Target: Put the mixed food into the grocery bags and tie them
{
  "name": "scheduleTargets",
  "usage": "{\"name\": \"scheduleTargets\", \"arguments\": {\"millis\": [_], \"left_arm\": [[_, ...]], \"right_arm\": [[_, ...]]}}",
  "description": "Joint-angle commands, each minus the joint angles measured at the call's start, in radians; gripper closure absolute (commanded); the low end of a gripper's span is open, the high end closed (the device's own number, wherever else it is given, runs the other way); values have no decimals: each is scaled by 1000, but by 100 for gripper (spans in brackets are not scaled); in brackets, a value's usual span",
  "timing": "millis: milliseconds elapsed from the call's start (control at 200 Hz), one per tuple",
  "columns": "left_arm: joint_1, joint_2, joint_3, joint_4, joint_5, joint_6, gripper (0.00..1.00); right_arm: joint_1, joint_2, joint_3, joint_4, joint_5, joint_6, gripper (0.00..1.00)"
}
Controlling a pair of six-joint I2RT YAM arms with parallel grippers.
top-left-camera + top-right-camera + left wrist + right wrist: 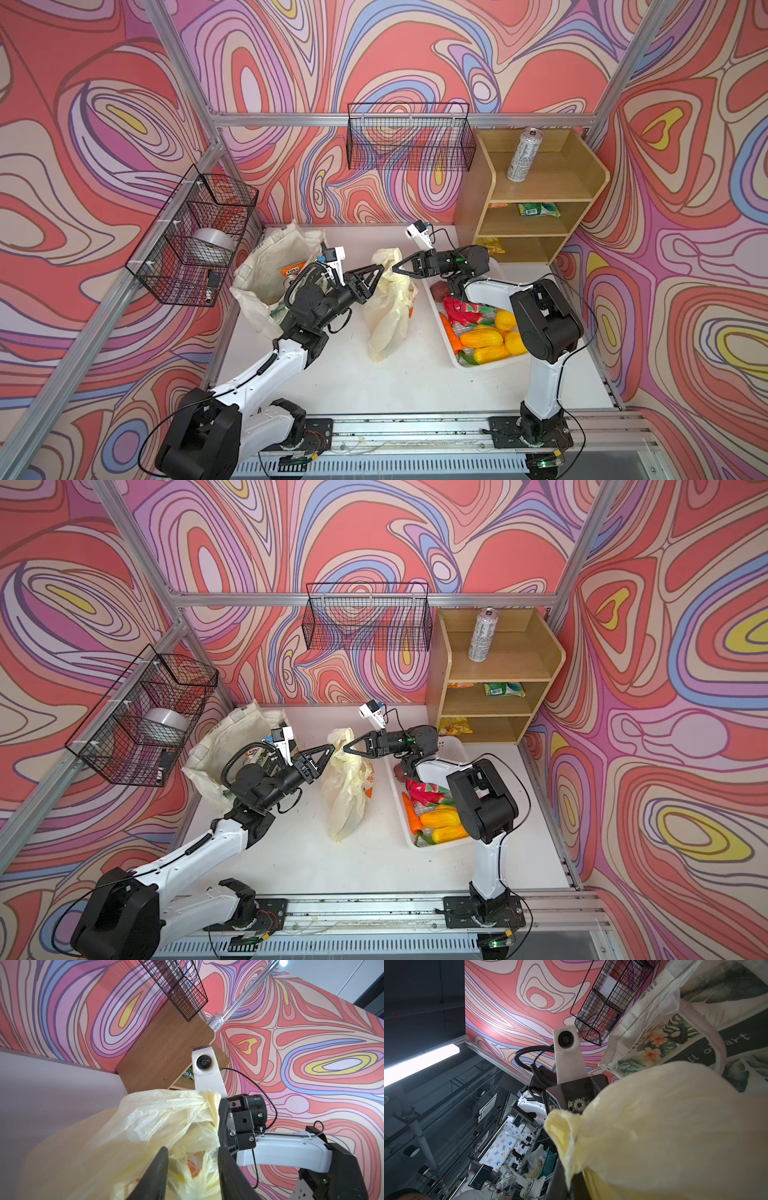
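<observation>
1. Near right, the white basket (492, 365) is heaped with toy fruits (482, 338). None of these are bagged, so much of the packing looks undone.
2. At mid-table stands the plastic bag (388, 324). Orange shapes show through its film in the left wrist view, so it seems partly filled. No knot can be made out.
3. The right gripper (397, 268) is clenched on the bunched top of the bag and holds it up.
4. The left gripper (376, 272) meets the bag top from the left. Its fingers (158, 1167) stand apart with film between them, and no firm pinch shows. This looks like the start of tying.
5. Far left, the tote (266, 266) gapes open and untied, with an orange packet (293, 270) inside.
6. Far right, the shelf (552, 183) carries the can (524, 154) on top, a green packet (538, 209) on the middle level and a yellow packet (490, 245) on the lowest. All three are left to pack.
</observation>
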Motion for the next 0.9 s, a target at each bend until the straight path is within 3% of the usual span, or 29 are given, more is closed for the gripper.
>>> {"name": "scheduleTargets", "arguments": {"millis": [0,250,386,496,556,611,681,766,826,896], "left_arm": [[4,-3,-3,44,38,-22,59],[4,54,-20,68,47,-26,43],[2,71,-23,82,48,-29,43],[2,79,-58,106,53,-38,62],[2,85,-53,115,61,-41,85],[2,89,-49,120,64,-43,99],[2,97,-48,132,59,-48,100],[2,101,-48,127,34,-53,100],[3,101,-47,98,14,-47,100],[2,100,-48,79,-4,-38,100]], "right_arm": [[2,16,-7,23,21,-15,100],[2,17,-11,24,25,-17,100],[2,18,-10,24,26,-17,100],[1,20,-11,24,27,-16,100],[0,22,-11,23,28,-16,100],[0,23,-9,24,28,-14,100],[-1,21,-5,21,33,0,100],[-13,0,-18,3,57,7,65],[-27,-33,-47,-49,80,-24,55],[-49,-102,-93,-231,110,-153,51]]}}
